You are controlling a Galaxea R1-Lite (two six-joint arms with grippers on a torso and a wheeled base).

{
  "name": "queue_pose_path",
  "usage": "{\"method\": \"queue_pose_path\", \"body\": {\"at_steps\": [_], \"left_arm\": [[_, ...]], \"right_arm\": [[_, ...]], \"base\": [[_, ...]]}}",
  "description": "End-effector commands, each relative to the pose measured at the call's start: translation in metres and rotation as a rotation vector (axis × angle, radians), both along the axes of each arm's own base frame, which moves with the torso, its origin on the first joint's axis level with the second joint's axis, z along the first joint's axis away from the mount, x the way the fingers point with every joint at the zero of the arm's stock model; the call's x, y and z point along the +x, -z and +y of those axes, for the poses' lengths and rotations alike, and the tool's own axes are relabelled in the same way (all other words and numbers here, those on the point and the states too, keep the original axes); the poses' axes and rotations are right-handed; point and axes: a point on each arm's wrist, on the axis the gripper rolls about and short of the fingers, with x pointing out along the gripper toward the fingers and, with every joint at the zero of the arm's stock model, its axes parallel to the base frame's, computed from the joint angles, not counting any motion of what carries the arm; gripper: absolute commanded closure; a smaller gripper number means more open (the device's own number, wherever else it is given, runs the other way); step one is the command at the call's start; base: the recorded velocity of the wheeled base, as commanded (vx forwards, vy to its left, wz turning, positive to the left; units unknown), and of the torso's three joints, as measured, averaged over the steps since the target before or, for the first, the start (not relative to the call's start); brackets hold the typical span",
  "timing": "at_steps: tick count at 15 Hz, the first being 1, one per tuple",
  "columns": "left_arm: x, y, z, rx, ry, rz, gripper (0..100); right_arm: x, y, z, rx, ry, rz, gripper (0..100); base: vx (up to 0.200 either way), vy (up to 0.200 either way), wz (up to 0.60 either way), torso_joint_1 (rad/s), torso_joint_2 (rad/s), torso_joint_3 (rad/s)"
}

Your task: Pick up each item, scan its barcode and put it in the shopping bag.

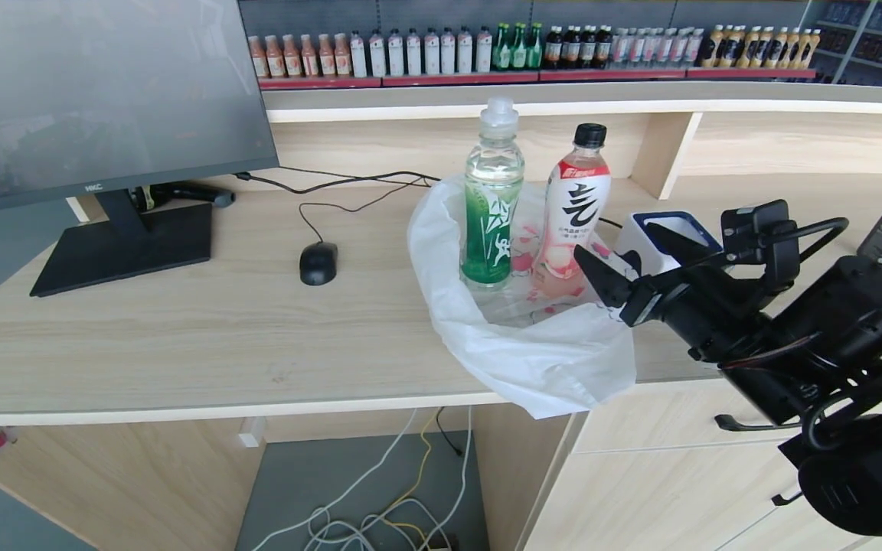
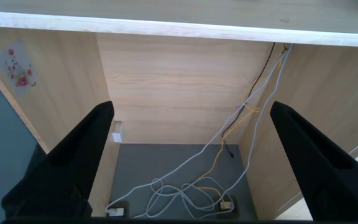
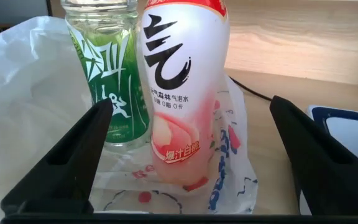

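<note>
Right wrist view: R gripper wide apart, empty, facing smooth pink bottle in crinkly bag; L gripper apart too.

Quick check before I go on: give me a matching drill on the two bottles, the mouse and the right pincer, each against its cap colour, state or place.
Things:
1. green-label bottle
2. pink-label bottle
3. mouse
4. right pincer

Descriptions:
A. open and empty, near the bag
B. black cap
C. clear cap
D. on the counter, to the robot's left of the bag

Pairs: 1-C, 2-B, 3-D, 4-A.
</note>
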Motion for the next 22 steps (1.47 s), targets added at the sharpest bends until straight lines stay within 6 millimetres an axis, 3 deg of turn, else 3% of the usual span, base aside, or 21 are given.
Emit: {"method": "queue_pose_path", "body": {"at_steps": [1,7,22], "left_arm": [[0.0,0.0,0.0,0.0,0.0,0.0,0],[0.0,0.0,0.0,-0.002,0.0,0.0,0],[0.0,0.0,0.0,-0.003,0.0,0.0,0]], "right_arm": [[-0.0081,-0.0099,-0.0032,0.012,-0.001,-0.03,0],[-0.0122,-0.0077,-0.0089,0.073,0.058,0.01,0],[-0.0132,-0.0079,-0.0088,0.092,0.05,0.018,0]], "base": [[-0.2,0.0,0.0,0.007,0.0,0.012],[0.0,0.0,0.0,0.0,0.0,0.0],[0.0,-0.2,0.0,0.007,0.0,0.002]]}}
